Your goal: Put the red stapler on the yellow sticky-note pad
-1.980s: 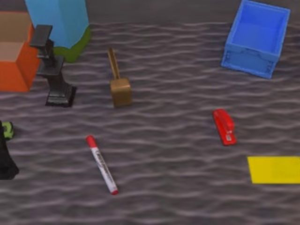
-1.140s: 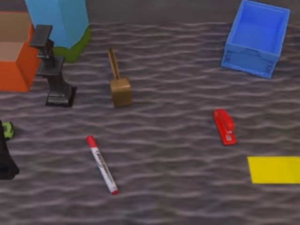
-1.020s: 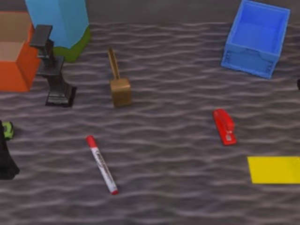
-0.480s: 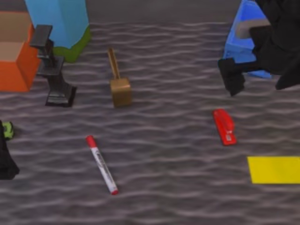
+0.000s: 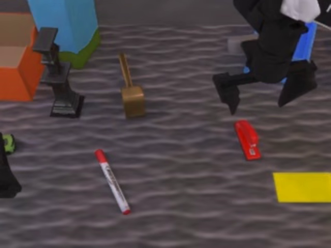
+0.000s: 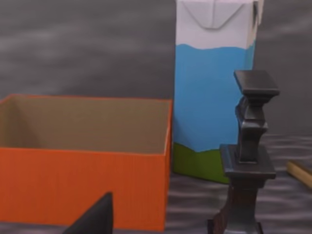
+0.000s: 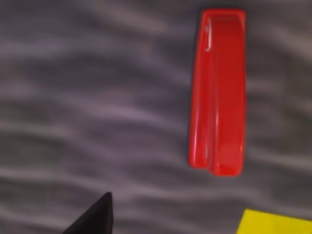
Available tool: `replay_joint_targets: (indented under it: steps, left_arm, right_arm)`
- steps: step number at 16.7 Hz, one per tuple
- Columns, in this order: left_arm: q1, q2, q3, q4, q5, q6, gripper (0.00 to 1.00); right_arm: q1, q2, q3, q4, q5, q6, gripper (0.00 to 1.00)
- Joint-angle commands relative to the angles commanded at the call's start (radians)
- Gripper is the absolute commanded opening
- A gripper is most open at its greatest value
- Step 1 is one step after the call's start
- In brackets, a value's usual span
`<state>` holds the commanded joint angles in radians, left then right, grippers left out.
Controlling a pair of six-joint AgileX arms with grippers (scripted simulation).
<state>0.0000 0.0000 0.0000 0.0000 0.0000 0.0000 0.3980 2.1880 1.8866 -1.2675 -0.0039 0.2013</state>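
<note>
The red stapler (image 5: pixel 247 139) lies flat on the table right of centre; the right wrist view shows it from above as a long glossy body (image 7: pixel 218 92). The yellow sticky-note pad (image 5: pixel 302 186) lies at the right edge, nearer the front, with one corner (image 7: pixel 275 223) showing in the right wrist view. My right gripper (image 5: pixel 261 95) hangs open just behind the stapler, its fingers spread wide and apart from it, holding nothing. One dark fingertip (image 7: pixel 100 214) shows in its wrist view. My left gripper (image 5: pixel 5 173) is parked at the left edge, open and holding nothing.
A blue crate (image 5: pixel 310 39) stands at the back right, partly hidden by my right arm. A wooden mallet (image 5: pixel 132 95), a dark stand (image 5: pixel 59 77), an orange box (image 5: pixel 15 57), a blue-and-white carton (image 5: pixel 67 26) and a red-capped marker (image 5: pixel 112 182) occupy the left half.
My right arm has come in from the back right and moved left and forward over the blue crate, ending just behind the stapler. Nothing on the table has moved.
</note>
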Motion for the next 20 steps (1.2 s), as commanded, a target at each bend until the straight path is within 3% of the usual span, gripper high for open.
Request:
replay_joint_targets:
  steps: [6, 14, 19, 20]
  left_arm:
    - [0.0, 0.0, 0.0, 0.0, 0.0, 0.0, 1.0]
    - [0.0, 0.0, 0.0, 0.0, 0.0, 0.0, 1.0]
    - [0.0, 0.0, 0.0, 0.0, 0.0, 0.0, 1.0]
    - [0.0, 0.0, 0.0, 0.0, 0.0, 0.0, 1.0]
  right_arm:
    - [-0.004, 0.003, -0.017, 0.018, 0.0, -0.002, 1.0]
    - [0.003, 0.089, -0.227, 0.321, 0.001, 0.004, 1.0]
    - [0.004, 0.097, -0.246, 0.343, 0.001, 0.005, 1.0]
    - [0.004, 0.097, -0.246, 0.343, 0.001, 0.005, 0.92]
